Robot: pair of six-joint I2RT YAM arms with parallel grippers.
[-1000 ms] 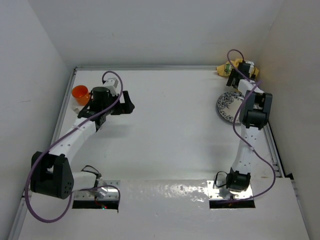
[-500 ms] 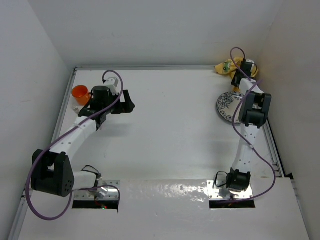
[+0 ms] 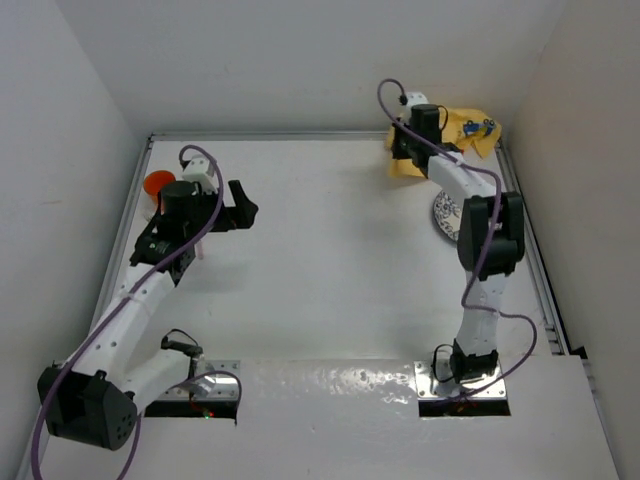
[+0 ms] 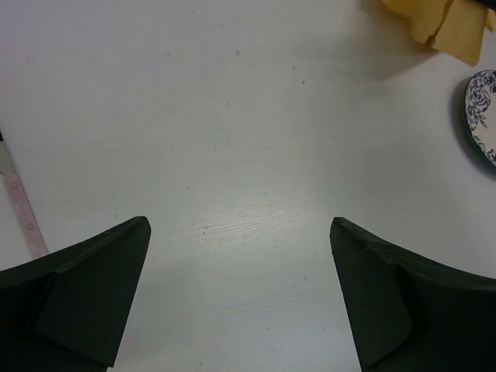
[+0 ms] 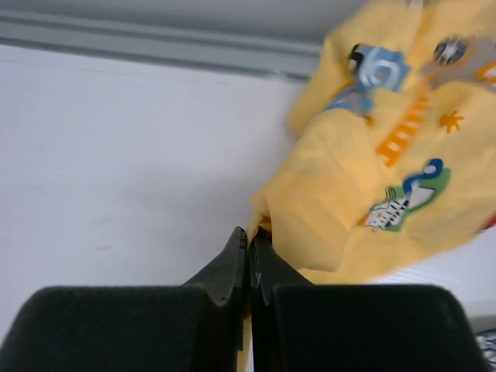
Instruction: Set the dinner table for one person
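Observation:
The dinner table [image 3: 330,270] is a wide white top with metal edge rails. A yellow car-print placemat [image 3: 466,129] hangs from my right gripper near the far right corner; it also shows in the right wrist view [image 5: 372,170] and in the left wrist view [image 4: 443,25]. My right gripper [image 3: 401,152] is shut on a fold of its edge [image 5: 252,231], and cloth trails from the pinch toward the corner. My left gripper [image 3: 243,204] stands open over bare tabletop at the left, nothing between its fingers [image 4: 240,225].
A round plate with a dark floral pattern [image 3: 446,212] lies near the right rail, partly under the right arm, and shows in the left wrist view [image 4: 483,108]. An orange cup [image 3: 157,184] stands by the left rail behind the left arm. White walls close off three sides.
My right gripper has shut on the placemat and pulled part of it up and to the left. The left arm has risen a little.

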